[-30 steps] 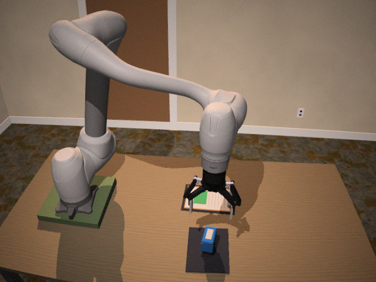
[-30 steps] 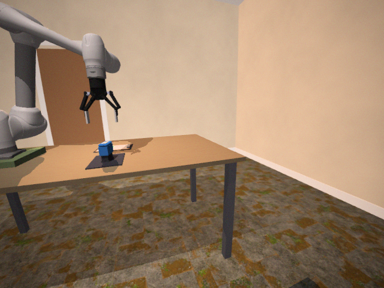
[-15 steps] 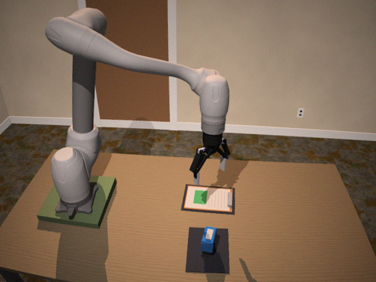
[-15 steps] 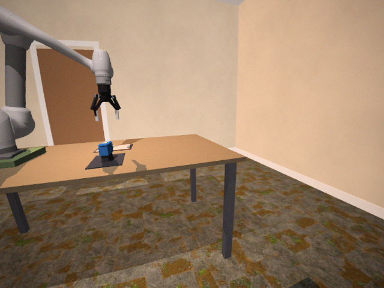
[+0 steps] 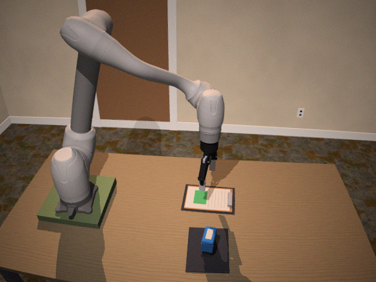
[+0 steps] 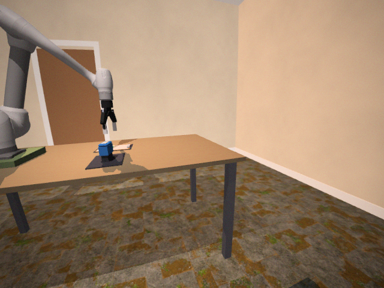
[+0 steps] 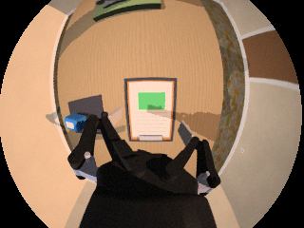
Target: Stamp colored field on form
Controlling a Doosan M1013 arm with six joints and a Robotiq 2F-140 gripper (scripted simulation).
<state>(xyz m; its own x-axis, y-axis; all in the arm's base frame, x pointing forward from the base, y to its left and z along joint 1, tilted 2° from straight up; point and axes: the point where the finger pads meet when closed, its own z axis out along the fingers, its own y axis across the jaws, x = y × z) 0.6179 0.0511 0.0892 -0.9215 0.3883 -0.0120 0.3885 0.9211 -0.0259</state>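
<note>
A blue stamp (image 5: 208, 239) with a pale top stands upright on a dark mat (image 5: 207, 249) near the table's front. It also shows in the exterior view (image 6: 105, 149) and at the left of the wrist view (image 7: 75, 121). The form, on a clipboard (image 5: 208, 198), lies behind the mat, with a green field (image 5: 200, 197) at its left end. The green field also shows in the wrist view (image 7: 151, 99). My gripper (image 5: 207, 174) is open and empty, hanging above the form. In the exterior view my gripper (image 6: 108, 125) is above and beyond the stamp.
The arm's base stands on a green plate (image 5: 78, 200) at the table's left. The table's front edge is close to the mat. A door and walls are behind the table.
</note>
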